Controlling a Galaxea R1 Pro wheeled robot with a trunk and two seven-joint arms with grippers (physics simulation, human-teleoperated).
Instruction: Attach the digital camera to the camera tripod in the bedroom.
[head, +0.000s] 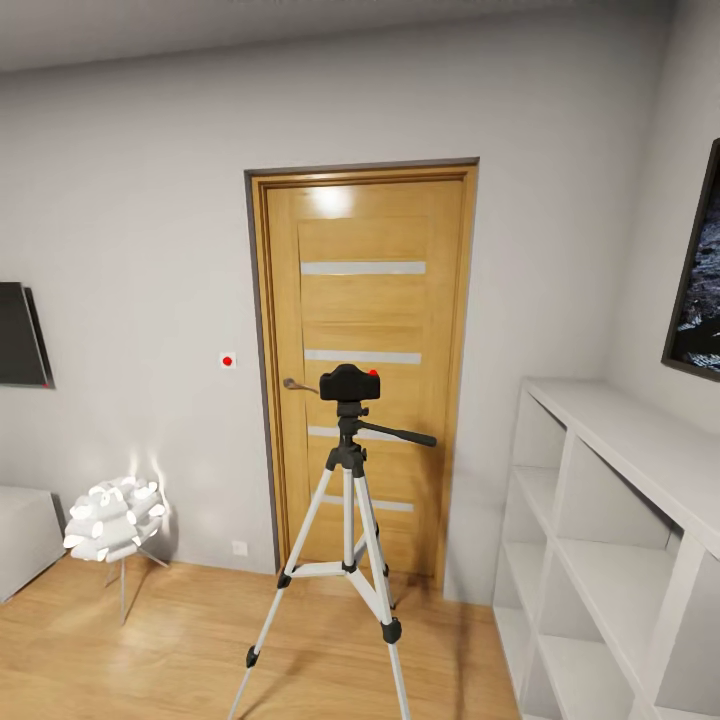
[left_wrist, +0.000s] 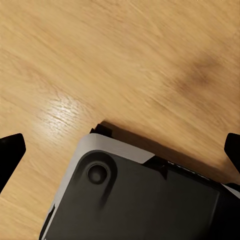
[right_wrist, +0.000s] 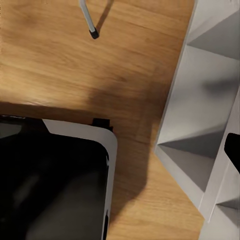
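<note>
The digital camera (head: 349, 382) sits on top of the camera tripod (head: 347, 520), mounted on its black head, with the red dot at the right end of the camera's top. The tripod stands upright on the light wood plank floor (head: 180, 640) of the bedroom, directly in front of the oak door (head: 362, 370) with its frosted stripes, its three silver-white legs spread and its pan handle (head: 400, 435) sticking out toward the white cube shelving (head: 610, 540). One tripod leg's black foot also shows on the floor in the right wrist view, near the shelving there.

A small white ball-shaped lamp (head: 113, 520) on thin legs stands by the grey wall, well apart from the tripod. A dark framed picture (head: 700, 280) hangs above the shelving, and a dark panel (head: 20, 335) hangs on the wall beyond the lamp.

The left gripper (left_wrist: 120, 150) has its fingers (left_wrist: 11, 150) spread wide, at opposite edges of its wrist view, holding nothing, over the robot's grey and black base (left_wrist: 140, 200) and the floor. Of the right gripper, one dark fingertip (right_wrist: 233, 150) shows at the frame's edge; I cannot tell how far it is open.
</note>
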